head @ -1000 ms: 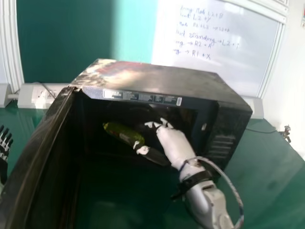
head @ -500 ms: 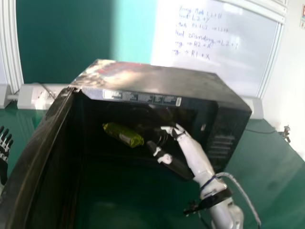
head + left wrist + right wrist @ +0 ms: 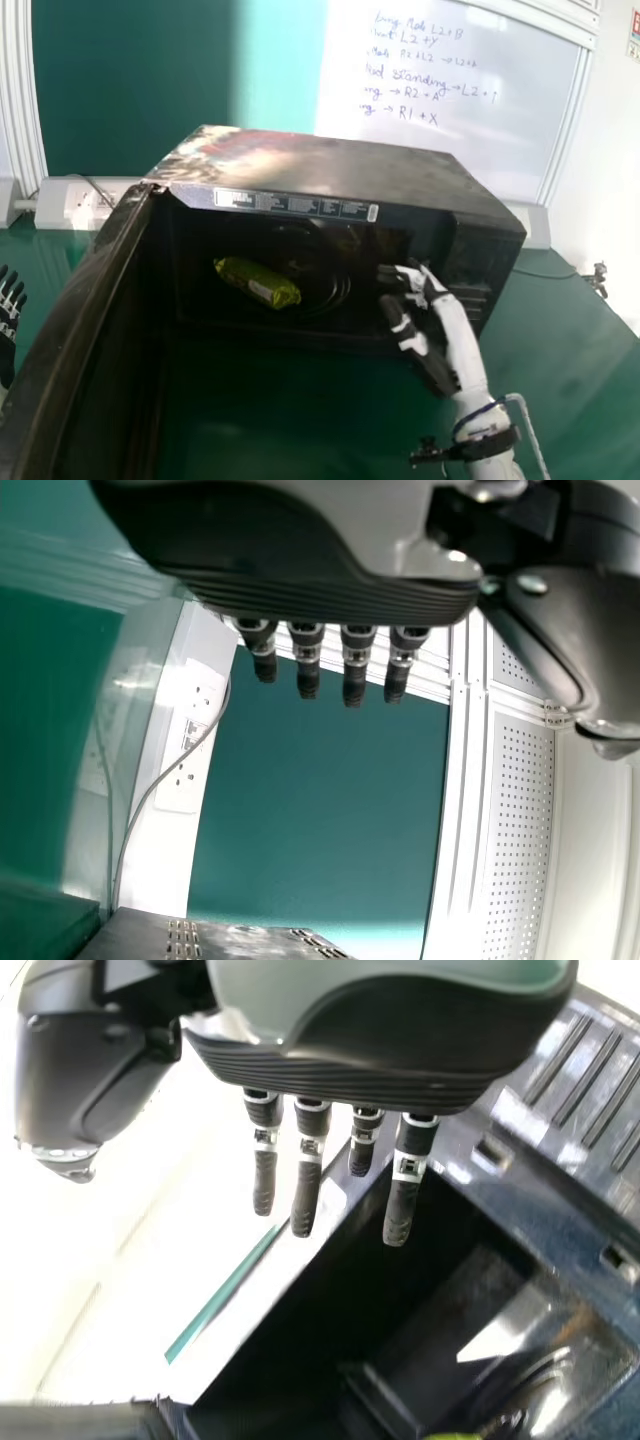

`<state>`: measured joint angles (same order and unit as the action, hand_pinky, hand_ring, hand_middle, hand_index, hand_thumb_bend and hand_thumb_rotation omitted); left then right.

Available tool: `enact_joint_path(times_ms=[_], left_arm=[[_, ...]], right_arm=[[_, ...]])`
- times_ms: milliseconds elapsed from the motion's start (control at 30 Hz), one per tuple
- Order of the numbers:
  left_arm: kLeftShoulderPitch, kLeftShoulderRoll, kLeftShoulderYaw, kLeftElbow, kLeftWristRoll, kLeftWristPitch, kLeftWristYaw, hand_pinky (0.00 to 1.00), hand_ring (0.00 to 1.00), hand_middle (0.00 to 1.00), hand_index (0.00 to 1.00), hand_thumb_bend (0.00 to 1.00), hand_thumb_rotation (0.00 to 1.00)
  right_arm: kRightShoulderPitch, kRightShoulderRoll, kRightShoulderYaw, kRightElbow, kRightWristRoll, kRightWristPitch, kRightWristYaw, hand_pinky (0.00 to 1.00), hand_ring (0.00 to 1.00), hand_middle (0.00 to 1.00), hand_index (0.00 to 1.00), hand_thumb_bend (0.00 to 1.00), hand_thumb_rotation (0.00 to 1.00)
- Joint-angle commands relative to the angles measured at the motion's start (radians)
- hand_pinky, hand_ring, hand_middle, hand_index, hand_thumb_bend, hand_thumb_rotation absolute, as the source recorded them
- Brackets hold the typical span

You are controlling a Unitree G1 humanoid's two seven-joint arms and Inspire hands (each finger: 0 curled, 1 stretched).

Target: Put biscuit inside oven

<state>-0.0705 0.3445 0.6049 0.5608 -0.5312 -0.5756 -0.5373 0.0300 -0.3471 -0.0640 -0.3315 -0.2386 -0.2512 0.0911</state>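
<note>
At the opening of the oven, the right hand, its fingers nearly straight and holding nothing, could catch the right frame if it turns sideways too soon, while inside lies the biscuit packet, its long axis slanting from far left to near right.

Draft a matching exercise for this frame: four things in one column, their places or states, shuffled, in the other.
1. biscuit packet
2. right hand
3. left hand
4. whiteboard

A. at the head view's left edge
B. bears handwriting
C. lying inside the oven
D. empty, at the right part of the oven's opening

Pairs: 1-C; 2-D; 3-A; 4-B
</note>
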Motion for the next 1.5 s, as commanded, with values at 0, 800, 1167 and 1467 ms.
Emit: enact_joint_path(times_ms=[0,800,1167,1467], left_arm=[[0.006,-0.014,0.002,0.013,-0.014,0.007,-0.004,0.74,0.77,0.77,0.79,0.71,0.61],[0.051,-0.067,-0.053,-0.121,-0.016,-0.016,-0.076,0.70,0.75,0.75,0.77,0.75,0.64],[0.110,-0.065,-0.110,-0.222,-0.018,0.044,-0.122,0.72,0.75,0.75,0.77,0.79,0.67],[0.162,-0.063,-0.171,-0.273,-0.001,0.043,-0.213,0.74,0.77,0.77,0.78,0.75,0.67]], right_arm=[[0.023,0.033,-0.024,-0.009,0.018,-0.013,-0.035,0.64,0.70,0.72,0.76,0.84,0.59],[-0.043,0.205,-0.241,0.017,0.097,0.238,-0.306,0.36,0.43,0.48,0.53,0.64,0.86],[-0.069,0.216,-0.253,0.039,0.107,0.276,-0.348,0.36,0.41,0.47,0.51,0.63,0.87],[-0.068,0.214,-0.252,0.043,0.108,0.278,-0.347,0.36,0.41,0.47,0.51,0.64,0.87]])
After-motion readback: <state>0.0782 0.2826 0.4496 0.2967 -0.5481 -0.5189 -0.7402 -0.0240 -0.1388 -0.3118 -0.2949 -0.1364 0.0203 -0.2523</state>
